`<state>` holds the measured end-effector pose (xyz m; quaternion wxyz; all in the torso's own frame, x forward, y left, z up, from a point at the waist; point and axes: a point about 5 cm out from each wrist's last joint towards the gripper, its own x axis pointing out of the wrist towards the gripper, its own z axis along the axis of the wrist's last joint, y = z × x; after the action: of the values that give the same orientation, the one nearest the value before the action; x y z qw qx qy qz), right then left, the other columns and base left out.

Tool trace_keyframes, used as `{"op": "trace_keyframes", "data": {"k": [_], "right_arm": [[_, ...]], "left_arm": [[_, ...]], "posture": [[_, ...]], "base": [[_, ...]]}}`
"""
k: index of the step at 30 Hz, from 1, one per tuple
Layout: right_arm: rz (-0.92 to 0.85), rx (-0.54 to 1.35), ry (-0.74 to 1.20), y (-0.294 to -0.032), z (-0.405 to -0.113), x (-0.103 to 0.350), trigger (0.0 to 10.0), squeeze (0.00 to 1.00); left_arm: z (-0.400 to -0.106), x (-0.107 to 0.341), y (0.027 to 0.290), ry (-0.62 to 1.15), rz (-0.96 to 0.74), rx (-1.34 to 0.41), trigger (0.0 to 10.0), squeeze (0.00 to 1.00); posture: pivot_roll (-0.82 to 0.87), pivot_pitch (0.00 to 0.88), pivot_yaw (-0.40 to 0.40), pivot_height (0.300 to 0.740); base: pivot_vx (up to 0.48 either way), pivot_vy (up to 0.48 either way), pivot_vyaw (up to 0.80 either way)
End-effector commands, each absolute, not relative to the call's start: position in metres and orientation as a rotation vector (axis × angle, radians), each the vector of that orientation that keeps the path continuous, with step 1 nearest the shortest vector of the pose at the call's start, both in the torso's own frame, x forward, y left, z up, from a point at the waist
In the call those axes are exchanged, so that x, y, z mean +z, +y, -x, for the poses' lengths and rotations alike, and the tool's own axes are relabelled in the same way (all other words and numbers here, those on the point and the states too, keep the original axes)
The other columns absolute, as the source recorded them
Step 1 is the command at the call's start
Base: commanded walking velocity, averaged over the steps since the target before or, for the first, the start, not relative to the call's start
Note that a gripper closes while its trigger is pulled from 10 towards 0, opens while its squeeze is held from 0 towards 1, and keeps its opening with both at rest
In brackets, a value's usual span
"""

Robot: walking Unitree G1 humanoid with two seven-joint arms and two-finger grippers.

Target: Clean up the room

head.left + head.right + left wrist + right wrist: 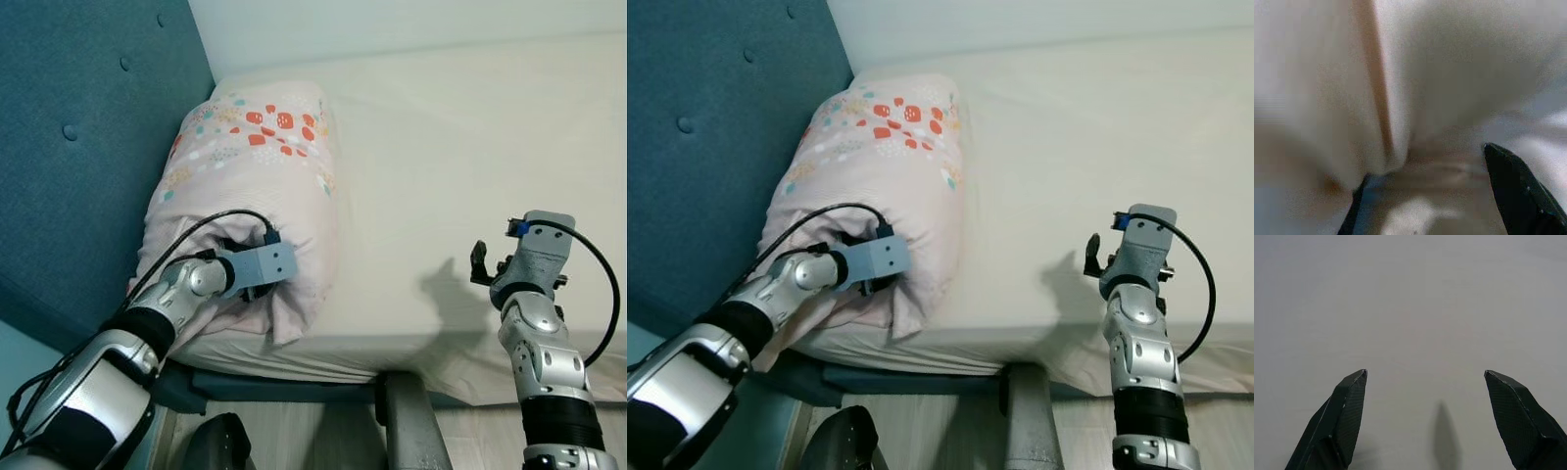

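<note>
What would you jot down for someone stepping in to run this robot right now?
Left gripper: open, pushed into the near end of the pink pillow, nothing clamped yet.
Right gripper: open, empty, hovering over the bare sheet.
Pillow lies at the head of the bed, against the blue headboard.
Done: the sheet looks smooth.
Left: probably grip and straighten the pillow.

A bed with a plain cream sheet (460, 166) fills most of the scene, its near edge hanging over a dark blue-grey base (284, 387). On the left stands a teal padded headboard (88, 147) with button tufts, and behind the bed runs a pale, bare wall (392, 24). Light wooden floor (313, 436) shows at the bottom, and the light is soft and even, with faint shadows on the sheet.
</note>
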<state>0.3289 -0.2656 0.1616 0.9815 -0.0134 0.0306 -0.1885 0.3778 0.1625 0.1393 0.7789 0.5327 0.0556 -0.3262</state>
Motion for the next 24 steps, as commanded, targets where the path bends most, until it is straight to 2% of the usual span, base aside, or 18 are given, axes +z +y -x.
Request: {"op": "trace_keyframes", "data": {"k": [1,2,5,7,10,19,21,24], "right_arm": [[0.026,-0.375,0.092,-0.264,-0.327,0.155,10.0,0.0],[0.026,-0.375,0.092,-0.264,-0.327,0.155,10.0,0.0],[0.025,-0.373,0.091,-0.264,-0.33,0.157,10.0,0.0],[0.025,-0.373,0.091,-0.264,-0.33,0.157,10.0,0.0],[0.024,-0.368,0.087,-0.263,-0.333,0.16,10.0,0.0],[0.024,-0.363,0.088,-0.262,-0.334,0.159,10.0,0.0],[0.026,-0.368,0.085,-0.265,-0.334,0.161,10.0,0.0],[0.027,-0.371,0.083,-0.266,-0.334,0.161,10.0,0.0]], "left_arm": [[-0.37,0.127,0.201,0.259,-1.226,-0.672,10.0,0.0],[-0.37,0.127,0.201,0.259,-1.226,-0.672,10.0,0.0],[-0.362,0.129,0.249,0.389,-1.322,-0.613,10.0,0.0],[-0.362,0.129,0.249,0.389,-1.322,-0.613,10.0,0.0],[-0.355,0.135,0.277,0.46,-1.379,-0.588,10.0,0.0],[-0.359,0.136,0.267,0.37,-1.431,-0.563,10.0,0.0],[-0.366,0.147,0.27,0.328,-1.587,-0.488,10.0,0.0],[-0.367,0.152,0.272,0.315,-1.641,-0.46,10.0,0.0]], "posture": [[-0.13,0.2,0.124,0.525],[-0.13,0.2,0.124,0.525],[-0.12,0.193,0.12,0.525],[-0.12,0.193,0.12,0.525],[-0.11,0.19,0.116,0.525],[-0.12,0.185,0.115,0.525],[-0.12,0.184,0.115,0.525],[-0.12,0.184,0.116,0.525]], "base": [[0.0,0.0,0.0],[0.0,0.0,0.0],[0.0,0.0,0.0],[0.0,0.0,0.0],[0.0,0.0,0.0],[0.0,0.0,0.0],[0.0,0.0,0.0],[0.0,0.0,0.0]]}}
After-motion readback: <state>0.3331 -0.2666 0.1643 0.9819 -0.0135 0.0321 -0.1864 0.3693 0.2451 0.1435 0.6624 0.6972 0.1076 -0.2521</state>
